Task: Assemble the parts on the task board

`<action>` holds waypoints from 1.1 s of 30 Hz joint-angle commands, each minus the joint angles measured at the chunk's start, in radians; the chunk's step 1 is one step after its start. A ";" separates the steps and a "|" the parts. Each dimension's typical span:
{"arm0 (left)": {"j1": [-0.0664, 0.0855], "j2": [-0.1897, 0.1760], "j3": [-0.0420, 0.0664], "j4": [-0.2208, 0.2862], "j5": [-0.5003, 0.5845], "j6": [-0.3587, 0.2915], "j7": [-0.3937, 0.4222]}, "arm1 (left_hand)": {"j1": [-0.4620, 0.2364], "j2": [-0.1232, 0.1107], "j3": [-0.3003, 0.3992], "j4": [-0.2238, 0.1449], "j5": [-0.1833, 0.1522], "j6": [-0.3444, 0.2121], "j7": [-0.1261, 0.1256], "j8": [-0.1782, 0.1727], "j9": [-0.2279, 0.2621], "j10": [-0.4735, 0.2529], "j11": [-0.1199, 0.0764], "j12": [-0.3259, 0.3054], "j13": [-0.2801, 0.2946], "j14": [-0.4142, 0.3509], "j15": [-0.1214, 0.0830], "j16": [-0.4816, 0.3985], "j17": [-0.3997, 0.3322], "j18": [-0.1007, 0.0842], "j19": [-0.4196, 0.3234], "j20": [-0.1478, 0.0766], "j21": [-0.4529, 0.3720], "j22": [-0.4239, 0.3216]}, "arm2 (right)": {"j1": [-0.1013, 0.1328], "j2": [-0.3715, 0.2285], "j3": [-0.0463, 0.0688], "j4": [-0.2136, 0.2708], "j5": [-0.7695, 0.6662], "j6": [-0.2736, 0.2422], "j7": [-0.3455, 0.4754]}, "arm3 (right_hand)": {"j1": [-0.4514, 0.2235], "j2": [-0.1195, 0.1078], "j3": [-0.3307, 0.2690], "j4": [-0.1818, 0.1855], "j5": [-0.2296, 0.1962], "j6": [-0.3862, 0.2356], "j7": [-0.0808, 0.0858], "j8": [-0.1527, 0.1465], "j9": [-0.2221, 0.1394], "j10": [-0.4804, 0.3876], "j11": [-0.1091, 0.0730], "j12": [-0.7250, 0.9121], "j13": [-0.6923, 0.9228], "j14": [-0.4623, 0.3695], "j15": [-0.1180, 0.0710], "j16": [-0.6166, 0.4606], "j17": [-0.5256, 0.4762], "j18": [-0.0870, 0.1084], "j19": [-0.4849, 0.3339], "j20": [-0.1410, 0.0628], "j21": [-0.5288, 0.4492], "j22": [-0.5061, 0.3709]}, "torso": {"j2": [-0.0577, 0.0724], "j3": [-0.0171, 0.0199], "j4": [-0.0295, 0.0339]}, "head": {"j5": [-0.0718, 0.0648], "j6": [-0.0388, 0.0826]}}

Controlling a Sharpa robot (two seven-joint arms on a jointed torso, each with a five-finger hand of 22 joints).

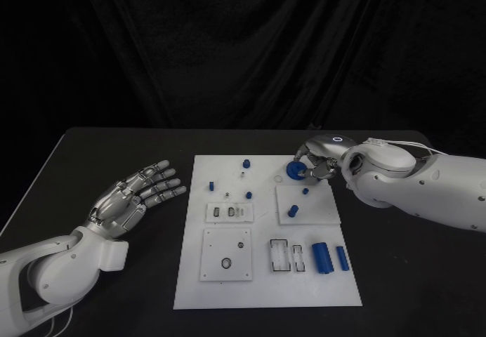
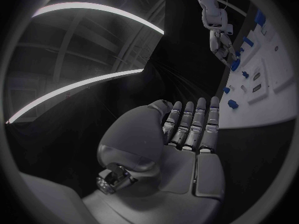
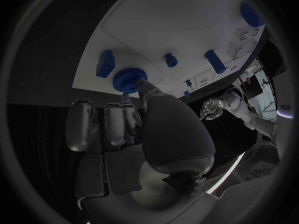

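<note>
The right hand [image 1: 322, 167] sits over the far edge of the task board [image 1: 265, 284], at about one o'clock from the board's middle, and pinches a blue toothed wheel [image 1: 293, 170] between thumb and a fingertip; the right wrist view shows the wheel [image 3: 129, 79] at the fingertips, its rim ridged like a gear, close above or on the white plate, though I cannot tell whether it touches. Judged by looks, the wheel is a small, rigid plastic piece, light and not fragile; its ridged rim should give fair purchase, so the rim, taken from opposite sides, seems the sensible place to hold it, keeping the centre free for whatever peg it must seat on. Smooth plastic on metal fingers may slip if tilted. The left hand [image 1: 134, 197] holds nothing, its fingers stretched out and slightly apart, hovering over the black tabletop [image 1: 91, 151] at nine o'clock from the board, well apart from it. Other blue parts lie on the board: a small peg [image 1: 246, 163] at twelve o'clock, another small piece [image 1: 212, 186] at about ten o'clock, one standing in the raised white block [image 1: 293, 210] just right of centre, and two longer cylinders [image 1: 322, 258] near four o'clock. These look equally stiff and light, the cylinders likely to roll. No brand, label or readable writing appears on the board or the parts.
</note>
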 commanded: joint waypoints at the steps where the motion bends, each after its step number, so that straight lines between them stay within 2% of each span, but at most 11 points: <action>1: 0.000 0.002 0.001 0.000 0.003 0.015 0.025 | -0.010 -0.003 0.006 0.001 -0.005 0.000 0.008 -0.001 0.000 -0.001 0.009 0.005 -0.001 0.002 0.006 0.005 0.001 -0.011 -0.008 0.000 0.004 -0.001 | -0.003 0.004 -0.001 -0.005 -0.003 0.015 0.001 | -0.003 0.005 -0.001 0.005 0.007 0.019 -0.001 0.014 0.011 -0.010 0.001 -0.005 -0.001 -0.005 0.001 -0.008 -0.001 -0.012 -0.001 0.001 -0.004 0.108 | 0.000 -0.0004 0.0004 | -0.001 0.001; 11: 0.000 0.006 0.001 -0.003 0.003 0.019 0.022 | -0.010 -0.003 0.006 0.001 -0.005 0.000 0.008 -0.001 0.000 -0.001 0.009 0.005 -0.001 0.002 0.006 0.005 0.001 -0.011 -0.008 0.000 0.004 -0.001 | -0.009 0.019 -0.001 -0.026 -0.003 0.050 -0.009 | 0.005 -0.005 -0.005 -0.005 0.004 0.010 -0.001 0.013 0.021 -0.025 0.001 -0.013 -0.014 -0.015 0.001 -0.020 -0.013 -0.008 -0.012 0.001 -0.018 0.100 | 0.000 -0.0002 0.0011 | -0.001 0.000; 18: 0.000 0.009 0.001 -0.007 0.003 0.022 0.020 | -0.011 -0.004 0.008 0.001 -0.005 -0.002 0.008 -0.002 0.000 -0.002 0.009 0.005 -0.001 0.002 0.006 0.005 0.001 -0.012 -0.009 0.000 0.004 -0.001 | -0.012 0.026 -0.001 -0.031 -0.003 0.070 -0.009 | 0.033 -0.012 0.005 -0.029 0.054 0.012 0.002 0.023 0.045 -0.035 0.003 -0.021 -0.020 -0.021 0.002 -0.029 -0.018 -0.007 -0.017 0.002 -0.028 0.098 | 0.000 -0.0002 0.0007 | -0.001 -0.002; 19: 0.000 0.009 0.001 -0.007 0.003 0.022 0.020 | -0.011 -0.004 0.008 0.001 -0.005 -0.002 0.008 -0.002 0.000 -0.002 0.009 0.005 -0.001 0.002 0.006 0.005 0.001 -0.012 -0.009 0.000 0.004 -0.001 | -0.012 0.027 -0.001 -0.032 -0.003 0.072 -0.008 | 0.035 -0.012 0.007 -0.031 0.064 0.016 0.003 0.027 0.050 -0.035 0.003 -0.021 -0.020 -0.021 0.003 -0.029 -0.017 -0.007 -0.018 0.002 -0.029 0.098 | 0.000 -0.0002 0.0007 | -0.001 -0.002; 20: 0.000 0.010 0.001 -0.008 0.003 0.023 0.019 | -0.011 -0.004 0.008 0.001 -0.005 -0.002 0.008 -0.002 0.000 -0.002 0.009 0.005 -0.001 0.002 0.006 0.005 0.001 -0.012 -0.009 0.000 0.004 -0.001 | -0.013 0.027 -0.001 -0.032 -0.003 0.076 -0.007 | 0.040 -0.013 0.013 -0.037 0.098 0.027 0.005 0.036 0.062 -0.037 0.005 -0.024 -0.022 -0.022 0.004 -0.030 -0.017 -0.007 -0.017 0.003 -0.030 0.100 | 0.000 -0.0001 0.0008 | -0.001 -0.002; 21: 0.000 0.010 0.001 -0.008 0.003 0.023 0.019 | -0.011 -0.004 0.008 0.001 -0.005 -0.002 0.008 -0.002 0.000 -0.002 0.009 0.005 -0.001 0.002 0.006 0.005 0.001 -0.012 -0.009 0.000 0.004 -0.001 | -0.013 0.028 -0.001 -0.033 -0.003 0.079 -0.007 | 0.041 -0.013 0.015 -0.038 0.108 0.030 0.005 0.039 0.066 -0.037 0.005 -0.024 -0.021 -0.022 0.004 -0.031 -0.017 -0.007 -0.017 0.003 -0.030 0.100 | 0.000 0.0001 0.0010 | -0.001 -0.002; 22: 0.000 0.010 0.001 -0.008 0.003 0.023 0.019 | -0.012 -0.004 0.009 0.001 -0.006 -0.003 0.009 -0.002 0.000 -0.002 0.009 0.005 -0.001 0.001 0.007 0.005 0.001 -0.012 -0.009 0.000 0.004 -0.001 | -0.013 0.029 -0.001 -0.033 -0.003 0.083 -0.007 | 0.045 -0.015 0.023 -0.045 0.138 0.038 0.005 0.048 0.079 -0.038 0.006 -0.026 -0.022 -0.023 0.005 -0.032 -0.017 -0.006 -0.018 0.004 -0.032 0.101 | 0.000 0.0001 0.0013 | -0.001 -0.002; 23: 0.000 0.010 0.001 -0.008 0.003 0.024 0.019 | -0.012 -0.004 0.009 0.001 -0.006 -0.003 0.009 -0.002 0.000 -0.002 0.009 0.005 -0.001 0.001 0.007 0.005 0.001 -0.012 -0.009 0.000 0.004 -0.001 | -0.013 0.029 -0.001 -0.033 -0.003 0.086 -0.006 | 0.045 -0.015 0.023 -0.045 0.138 0.038 0.005 0.048 0.079 -0.038 0.006 -0.026 -0.022 -0.023 0.005 -0.032 -0.017 -0.006 -0.018 0.004 -0.032 0.101 | 0.000 0.0002 0.0014 | -0.001 -0.002; 26: 0.000 0.010 0.001 -0.008 0.003 0.024 0.020 | -0.012 -0.004 0.009 0.001 -0.006 -0.003 0.009 -0.002 0.000 -0.002 0.009 0.005 -0.001 0.001 0.007 0.005 0.001 -0.012 -0.009 0.000 0.004 -0.001 | -0.013 0.030 -0.001 -0.033 -0.003 0.090 0.000 | 0.045 -0.016 0.033 -0.054 0.186 0.069 0.001 0.079 0.113 -0.039 0.006 -0.029 -0.023 -0.025 0.004 -0.034 -0.016 -0.006 -0.019 0.004 -0.035 0.103 | 0.000 0.0005 0.0014 | -0.003 0.000; 29: 0.000 0.009 0.001 -0.008 0.003 0.025 0.020 | -0.012 -0.004 0.009 0.001 -0.006 -0.003 0.009 -0.002 0.000 -0.002 0.009 0.005 -0.001 0.001 0.007 0.005 0.001 -0.012 -0.009 0.000 0.004 -0.001 | -0.013 0.029 -0.001 -0.030 -0.003 0.078 0.010 | 0.042 -0.019 0.044 -0.065 0.241 0.083 -0.004 0.119 0.159 -0.035 0.003 -0.032 -0.021 -0.024 0.003 -0.035 -0.013 -0.007 -0.017 0.003 -0.034 0.108 | 0.000 0.0007 0.0013 | -0.002 0.002; 33: 0.000 0.006 0.001 -0.007 0.003 0.025 0.021 | -0.012 -0.004 0.009 0.001 -0.006 -0.003 0.009 -0.002 0.000 -0.002 0.009 0.005 -0.001 0.001 0.007 0.005 0.001 -0.012 -0.009 0.000 0.004 -0.001 | -0.012 0.025 -0.001 -0.015 -0.003 0.052 0.024 | 0.032 -0.022 0.054 -0.069 0.284 0.071 -0.003 0.144 0.193 -0.027 0.005 -0.030 -0.015 -0.020 0.003 -0.031 -0.006 -0.008 -0.012 0.003 -0.031 0.114 | 0.000 0.0000 0.0014 | -0.002 0.006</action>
